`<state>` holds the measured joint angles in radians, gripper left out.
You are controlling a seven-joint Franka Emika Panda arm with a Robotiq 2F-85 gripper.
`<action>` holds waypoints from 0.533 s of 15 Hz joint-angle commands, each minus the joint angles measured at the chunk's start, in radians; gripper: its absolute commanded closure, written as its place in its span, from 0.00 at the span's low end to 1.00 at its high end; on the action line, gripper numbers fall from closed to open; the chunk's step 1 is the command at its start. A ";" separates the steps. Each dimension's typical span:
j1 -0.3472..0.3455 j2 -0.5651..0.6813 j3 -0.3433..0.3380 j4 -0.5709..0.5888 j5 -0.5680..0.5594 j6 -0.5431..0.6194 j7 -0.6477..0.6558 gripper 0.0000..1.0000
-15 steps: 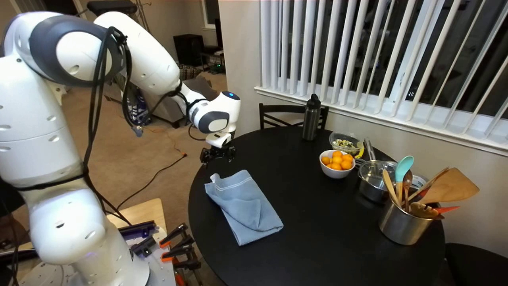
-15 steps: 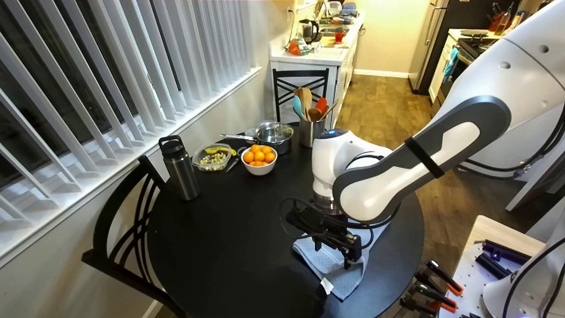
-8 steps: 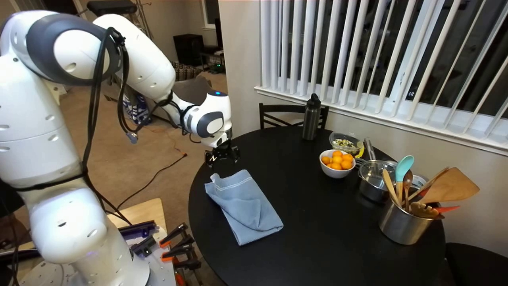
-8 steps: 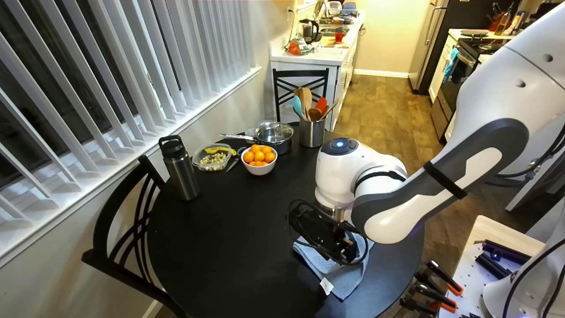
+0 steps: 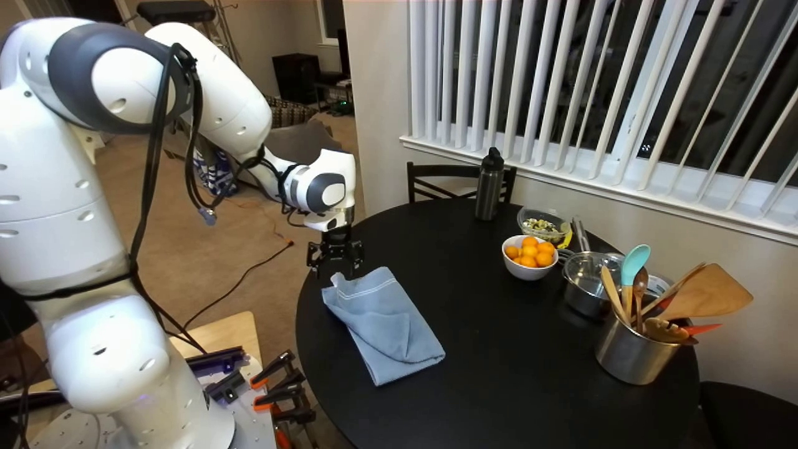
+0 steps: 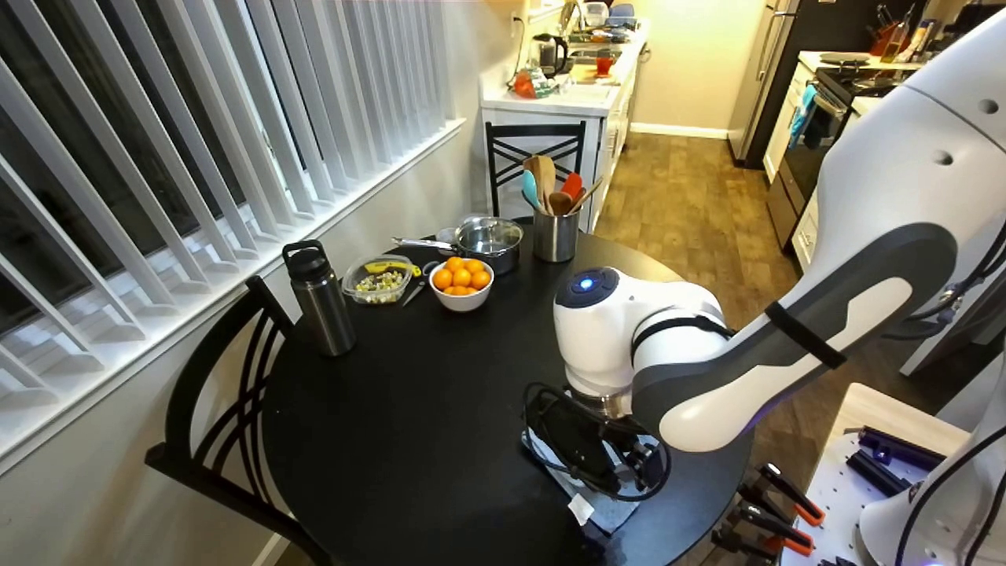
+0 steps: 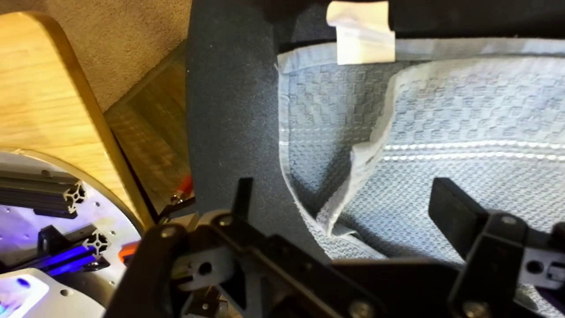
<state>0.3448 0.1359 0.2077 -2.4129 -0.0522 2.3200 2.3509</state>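
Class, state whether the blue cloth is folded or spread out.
Folded, loosely: the blue cloth shows one layer over another in the wrist view.

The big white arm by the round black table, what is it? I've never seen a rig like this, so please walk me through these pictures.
It's a jointed robot arm beside the table, with a black claw at its end. Two pictures come from cameras standing outside the robot in different places. The close-up comes from a camera on its wrist, so the claw's own fingers show along the bottom.

On the table lies a folded blue-gray cloth with a small tag. Elsewhere on the table stand a metal bottle, a white bowl of oranges, a clear container of food, a pot and a metal holder full of utensils.

The claw is open and holds nothing. It appears to hover near the cloth's tagged end without touching it.
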 commanded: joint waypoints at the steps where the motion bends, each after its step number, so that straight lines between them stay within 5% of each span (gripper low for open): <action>1: -0.040 0.041 -0.026 -0.033 -0.027 0.039 -0.011 0.00; 8: -0.097 0.173 -0.056 -0.041 0.070 0.123 -0.123 0.00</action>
<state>0.2742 0.2789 0.1362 -2.4466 -0.0490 2.3946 2.3206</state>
